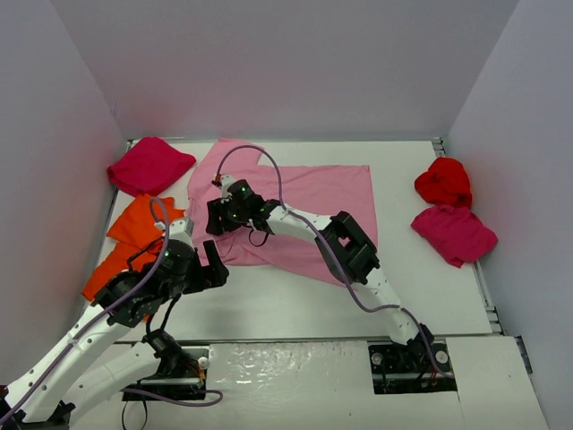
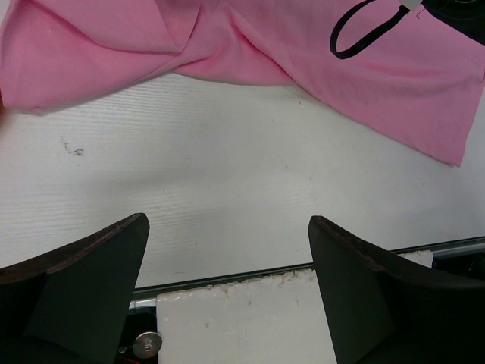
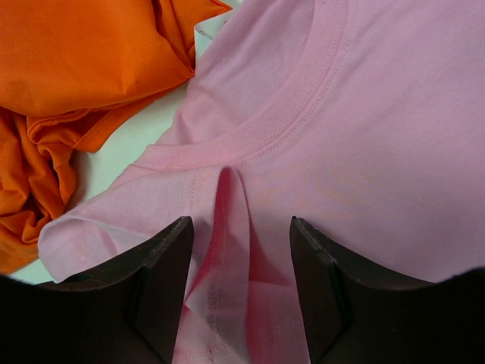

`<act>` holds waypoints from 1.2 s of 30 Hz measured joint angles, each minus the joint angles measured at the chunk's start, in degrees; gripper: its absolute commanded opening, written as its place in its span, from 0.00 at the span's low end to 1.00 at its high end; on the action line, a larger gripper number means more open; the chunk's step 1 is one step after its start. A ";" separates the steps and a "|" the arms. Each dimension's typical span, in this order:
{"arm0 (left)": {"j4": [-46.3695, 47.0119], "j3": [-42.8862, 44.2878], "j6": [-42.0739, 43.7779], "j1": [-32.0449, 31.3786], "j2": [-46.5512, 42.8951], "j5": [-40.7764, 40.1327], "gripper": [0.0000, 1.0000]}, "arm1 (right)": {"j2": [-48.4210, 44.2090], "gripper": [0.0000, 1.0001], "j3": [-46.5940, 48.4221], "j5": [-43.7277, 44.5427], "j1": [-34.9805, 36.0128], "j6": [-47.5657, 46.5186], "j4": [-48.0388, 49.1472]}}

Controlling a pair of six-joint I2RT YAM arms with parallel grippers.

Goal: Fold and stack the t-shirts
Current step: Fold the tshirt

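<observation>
Worktop (image 1: 295, 305) white, pale walls (image 1: 295, 63) on three sides. Crimson t-shirt (image 1: 149, 166) rear left. Orange t-shirts (image 1: 130, 237) partly hidden under left arm (image 1: 98, 331), count unclear. Left hand (image 2: 227, 262) spread wide over bare surface. Pink t-shirt (image 1: 313, 202) flat at centre. Right hand (image 3: 241, 227) parted, straddling a fold below its collar. Red t-shirt (image 1: 444, 182) and second crimson t-shirt (image 1: 454, 233) bunched at right.

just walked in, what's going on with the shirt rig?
The right gripper is down on the light pink t-shirt near its collar, jaws open around a raised ridge of cloth. The left gripper hangs open over bare table by the shirt's near edge. The other shirts lie bunched at the sides.
</observation>
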 measured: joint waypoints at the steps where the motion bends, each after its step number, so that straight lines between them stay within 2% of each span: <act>1: 0.00 0.00 0.00 0.00 0.07 0.00 0.84 | 0.00 0.51 0.00 -0.04 0.10 0.02 0.00; 16: 0.07 0.00 0.00 0.00 0.42 -0.01 0.84 | -1.76 0.51 -2.66 -0.51 3.60 0.26 -0.15; 17: 0.07 0.00 0.00 0.00 0.42 -0.01 0.84 | -2.08 0.48 -3.11 -0.52 3.82 0.26 -0.15; 22: 0.07 0.00 0.00 0.00 0.36 0.00 0.84 | -3.16 0.17 -4.57 -0.47 4.19 0.23 -0.16; 25: 0.07 0.00 0.00 0.00 0.26 0.00 0.84 | -3.19 0.11 -4.63 -0.34 4.19 0.42 -0.17; 27: 0.07 0.00 -0.02 0.00 0.23 0.00 0.84 | -3.19 0.13 -4.63 -0.31 4.19 0.38 -0.17; 32: 0.07 0.00 -0.02 0.00 0.26 0.00 0.84 | -3.19 0.34 -4.63 -0.20 4.17 0.23 -0.25; 36: 0.08 0.00 -0.02 0.00 0.45 0.02 0.84 | -3.19 0.39 -4.33 0.04 4.12 -0.26 -0.78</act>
